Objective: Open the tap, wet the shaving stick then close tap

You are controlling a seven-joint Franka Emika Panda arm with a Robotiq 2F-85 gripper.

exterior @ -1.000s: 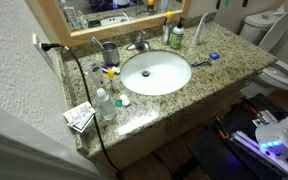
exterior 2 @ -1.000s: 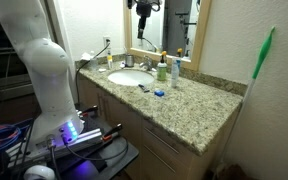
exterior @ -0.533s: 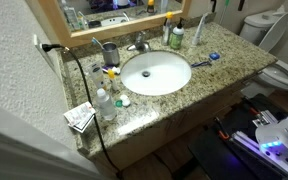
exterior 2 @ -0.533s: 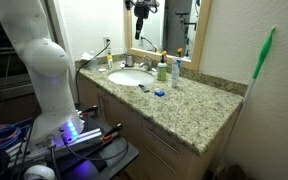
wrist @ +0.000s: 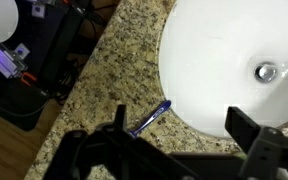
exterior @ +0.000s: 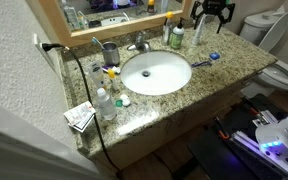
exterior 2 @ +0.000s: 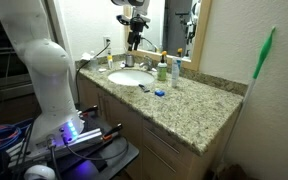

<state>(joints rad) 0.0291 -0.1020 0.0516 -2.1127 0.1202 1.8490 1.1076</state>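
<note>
Exterior view, from above:
- Gripper (exterior: 212,17) hangs over the back corner of the counter (exterior: 224,70), above the razor. Jaws spread wide, nothing between them.
- Razor (exterior: 206,61) lies flat on the granite, just beside the rim of the sink (exterior: 156,73), on the side away from the wall outlet.
- Tap (exterior: 139,45) stands behind the basin, lever down; no water visible.
- Grey cup (exterior: 110,52) near the tap; green-and-white bottle (exterior: 176,37) upright between tap and gripper.
- Clear bottle (exterior: 104,101) upright at the counter's near end.

Exterior view, from the side:
- Gripper (exterior 2: 134,41) points straight down in front of the mirror (exterior 2: 169,25), over the sink (exterior 2: 131,77) area. Jaw gap not readable here.
- Razor (exterior 2: 158,93) shows as a thin dark stick on the counter, apart from the gripper.
- Green-and-white bottle (exterior 2: 176,70) upright near it.

Wrist view:
- Gripper (wrist: 184,135) open; two dark fingers (wrist: 252,132) stand well apart, empty.
- Razor (wrist: 149,118) lies on granite close to one finger, untouched, blue end toward the white basin (wrist: 224,50).
- Drain (wrist: 267,72) visible; basin looks dry.
</note>
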